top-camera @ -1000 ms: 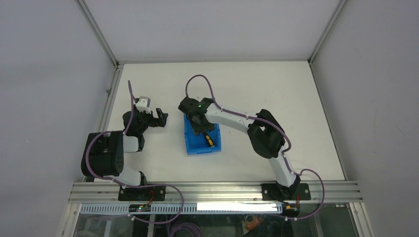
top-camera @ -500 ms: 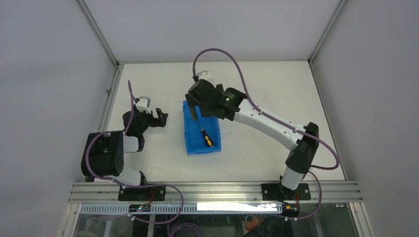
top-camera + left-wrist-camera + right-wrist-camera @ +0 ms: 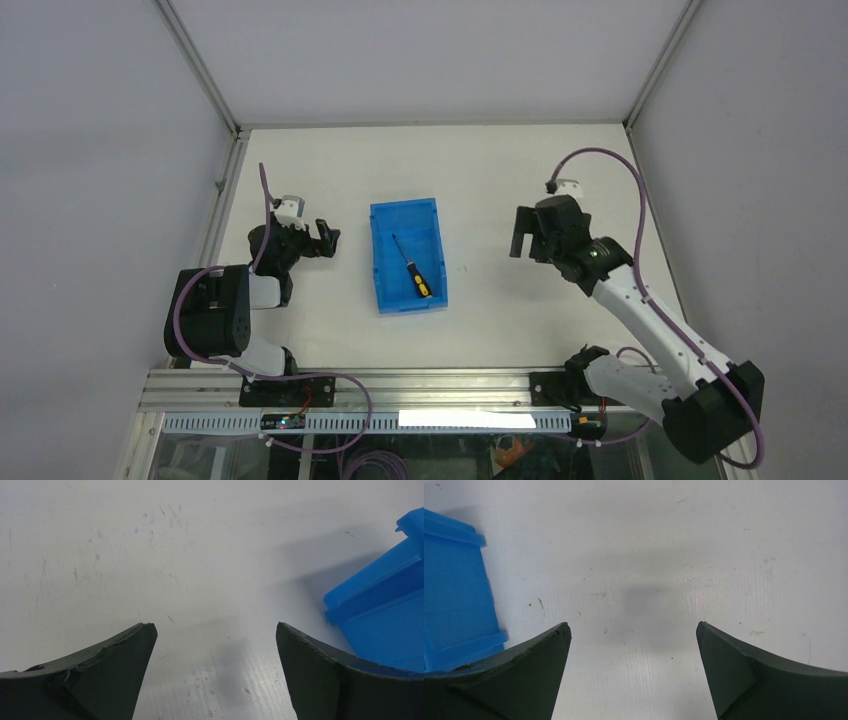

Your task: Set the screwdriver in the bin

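The screwdriver (image 3: 412,269), black and yellow at the handle, lies inside the blue bin (image 3: 380,290) in the middle of the table, its handle toward the near end. Well to the right of the bin, my right gripper (image 3: 522,242) hovers open over bare table with nothing between its fingers. In the right wrist view the bin (image 3: 451,595) fills the left edge, left of that gripper (image 3: 633,625). My left gripper (image 3: 330,238) stands open just left of the bin, also empty; its own view shows a bin corner (image 3: 385,610) at the right, beside the gripper (image 3: 215,626).
The white table (image 3: 520,170) is bounded by metal rails at the left and right and a near rail where the arm bases sit. Purple cables loop above both arms.
My right gripper opened and let go of the screwdriver, which now lies in the bin. The right arm then drew back to the right, away from the bin. The left arm stayed still.
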Robot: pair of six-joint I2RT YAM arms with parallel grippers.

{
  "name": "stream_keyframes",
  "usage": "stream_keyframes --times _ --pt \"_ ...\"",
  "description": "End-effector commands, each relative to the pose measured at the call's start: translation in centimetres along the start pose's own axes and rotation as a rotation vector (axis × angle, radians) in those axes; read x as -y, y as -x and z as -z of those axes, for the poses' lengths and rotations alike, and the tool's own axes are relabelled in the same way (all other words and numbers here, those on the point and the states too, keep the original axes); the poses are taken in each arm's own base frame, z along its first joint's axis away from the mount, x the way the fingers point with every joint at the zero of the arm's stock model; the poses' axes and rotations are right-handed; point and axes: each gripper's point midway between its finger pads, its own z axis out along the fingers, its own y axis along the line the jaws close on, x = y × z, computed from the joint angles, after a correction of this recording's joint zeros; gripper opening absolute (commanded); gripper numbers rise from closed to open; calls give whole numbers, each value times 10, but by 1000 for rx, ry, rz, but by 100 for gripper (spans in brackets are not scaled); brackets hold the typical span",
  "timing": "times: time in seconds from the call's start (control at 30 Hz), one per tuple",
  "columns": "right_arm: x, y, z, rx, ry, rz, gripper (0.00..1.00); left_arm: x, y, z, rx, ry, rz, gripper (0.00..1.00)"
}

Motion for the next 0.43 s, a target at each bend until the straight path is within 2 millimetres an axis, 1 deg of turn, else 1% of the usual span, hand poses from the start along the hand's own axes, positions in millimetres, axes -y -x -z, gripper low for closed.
stream_keyframes --times 0.0,0.03,0.07,0.1,0.2,0.27,0.4 --pt "6 6 0 163 93 -90 99 3 26 -6 85 -14 -32 99" --pt "9 -4 -5 169 93 -95 99 3 26 -6 85 -13 -32 99" --pt "10 -4 -3 191 99 -106 99 3 26 -6 85 -14 -32 99" --pt "14 -14 -8 195 90 -116 99 3 26 -6 85 -15 -32 99" --pt "24 -19 -13 257 61 -158 99 3 26 -6 85 -15 -32 99" --pt "32 -20 -13 284 32 -194 99 3 26 -6 85 -14 -32 99" --pt "33 -16 -10 317 39 -171 99 3 26 -6 85 -13 -32 99"
